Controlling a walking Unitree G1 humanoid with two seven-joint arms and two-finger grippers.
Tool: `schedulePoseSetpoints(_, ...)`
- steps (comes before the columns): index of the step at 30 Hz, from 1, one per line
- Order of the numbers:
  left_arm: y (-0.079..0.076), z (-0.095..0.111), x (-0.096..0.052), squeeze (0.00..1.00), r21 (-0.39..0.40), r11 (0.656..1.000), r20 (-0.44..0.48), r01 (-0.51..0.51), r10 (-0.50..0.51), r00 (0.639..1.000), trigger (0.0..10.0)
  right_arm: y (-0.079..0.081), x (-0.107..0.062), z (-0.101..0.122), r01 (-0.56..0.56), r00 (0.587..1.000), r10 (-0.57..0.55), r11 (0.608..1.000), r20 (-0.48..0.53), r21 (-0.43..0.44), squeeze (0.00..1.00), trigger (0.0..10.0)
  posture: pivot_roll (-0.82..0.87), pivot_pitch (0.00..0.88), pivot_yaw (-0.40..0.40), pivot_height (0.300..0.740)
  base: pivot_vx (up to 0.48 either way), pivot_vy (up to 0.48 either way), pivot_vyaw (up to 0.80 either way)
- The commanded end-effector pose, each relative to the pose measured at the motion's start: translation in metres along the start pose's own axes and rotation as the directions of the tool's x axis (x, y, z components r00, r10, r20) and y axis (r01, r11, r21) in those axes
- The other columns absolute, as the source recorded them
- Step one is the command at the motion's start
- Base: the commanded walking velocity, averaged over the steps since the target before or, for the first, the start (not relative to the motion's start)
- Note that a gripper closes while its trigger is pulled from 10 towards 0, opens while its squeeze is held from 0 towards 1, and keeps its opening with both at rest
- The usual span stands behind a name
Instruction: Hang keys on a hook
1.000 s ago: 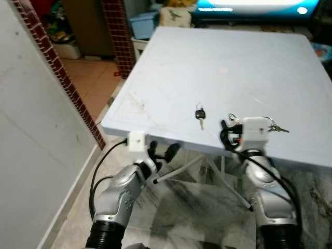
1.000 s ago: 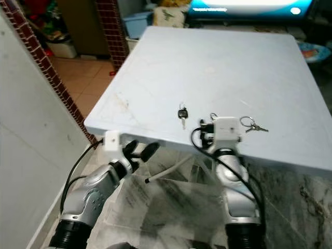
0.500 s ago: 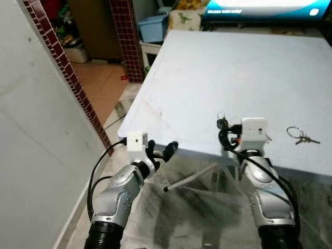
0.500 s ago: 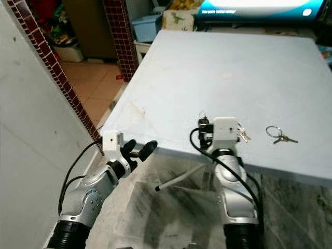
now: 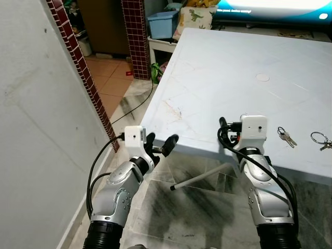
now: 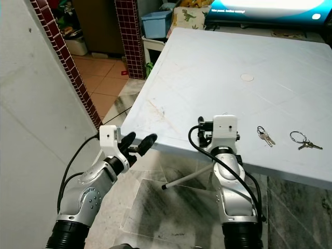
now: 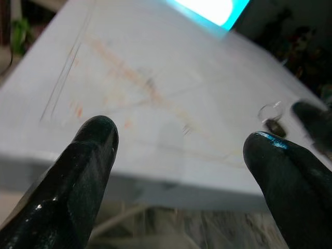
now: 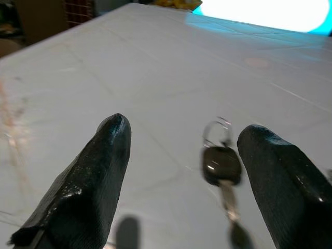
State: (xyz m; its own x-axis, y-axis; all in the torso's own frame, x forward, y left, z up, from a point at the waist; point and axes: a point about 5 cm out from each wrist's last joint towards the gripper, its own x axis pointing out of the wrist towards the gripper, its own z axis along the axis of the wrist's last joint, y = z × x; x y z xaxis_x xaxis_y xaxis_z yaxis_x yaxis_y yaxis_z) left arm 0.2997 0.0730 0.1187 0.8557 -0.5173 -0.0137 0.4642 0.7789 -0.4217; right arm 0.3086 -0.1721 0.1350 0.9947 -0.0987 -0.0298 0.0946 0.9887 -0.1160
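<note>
Over the front edge of the pale blue table [image 5: 218, 67], my right gripper [image 8: 184, 128] is open. A black-headed key [image 8: 220, 165] on a small ring lies on the tabletop just ahead, between the lines of its two fingers; in the eye views the wrist's white camera box [image 5: 253, 127] hides it. To the right lie a small pair of silver keys [image 5: 286, 136] and a key ring with keys [image 5: 320, 139]. My left gripper [image 5: 161, 144] is open in the air, near the table's front left corner, holding nothing.
A white wall [image 5: 36, 104] and a red-tiled pillar [image 5: 78, 57] close off the left. A thin rod [image 5: 199, 178] slants under the table. A blue bin [image 5: 161, 23], a dinosaur cushion [image 5: 196, 15] and a lit screen [image 5: 275, 5] stand behind the table.
The whole view has swung, so the table sits further right. Relative to the keys, my right gripper has moved left, from beside the key ring to in front of the black-headed key.
</note>
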Motion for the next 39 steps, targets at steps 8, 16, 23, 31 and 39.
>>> schedulePoseSetpoints(8, -0.001, -0.002, -0.003, 0.0, 0.034, 0.999, 0.01, 0.009, -0.009, 1.0, 10.0, -0.012, 0.003, -0.005, 0.059, 0.998, -0.059, 0.998, -0.02, -0.007, 0.0, 10.0, -0.06, 0.13, 0.056, 0.74, 0.0, 0.0, 0.0)
schedulePoseSetpoints(16, -0.004, -0.003, -0.006, 0.0, 0.035, 0.999, -0.001, 0.042, -0.042, 0.999, 10.0, -0.012, 0.017, -0.007, 0.076, 0.996, -0.076, 0.997, -0.05, -0.002, 0.0, 10.0, -0.04, 0.149, 0.068, 0.74, 0.0, 0.0, 0.0)
schedulePoseSetpoints(23, -0.018, -0.008, -0.011, 0.0, 0.043, 0.986, -0.05, 0.161, -0.159, 0.986, 10.0, -0.022, 0.03, -0.012, 0.129, 0.987, -0.127, 0.992, -0.099, 0.015, 0.0, 10.0, -0.02, 0.156, 0.073, 0.74, 0.0, 0.0, 0.0)
schedulePoseSetpoints(31, -0.028, -0.008, -0.015, 0.0, 0.064, 0.964, -0.1, 0.257, -0.25, 0.963, 10.0, -0.021, 0.039, -0.015, 0.133, 0.984, -0.128, 0.991, -0.125, 0.032, 0.0, 10.0, -0.01, 0.157, 0.081, 0.74, 0.0, 0.0, 0.0)
schedulePoseSetpoints(39, -0.03, -0.01, -0.017, 0.0, 0.095, 0.954, -0.127, 0.284, -0.271, 0.954, 10.0, -0.013, 0.048, -0.017, 0.124, 0.982, -0.114, 0.99, -0.15, 0.06, 0.0, 10.0, 0.01, 0.152, 0.082, 0.74, 0.0, 0.0, 0.0)
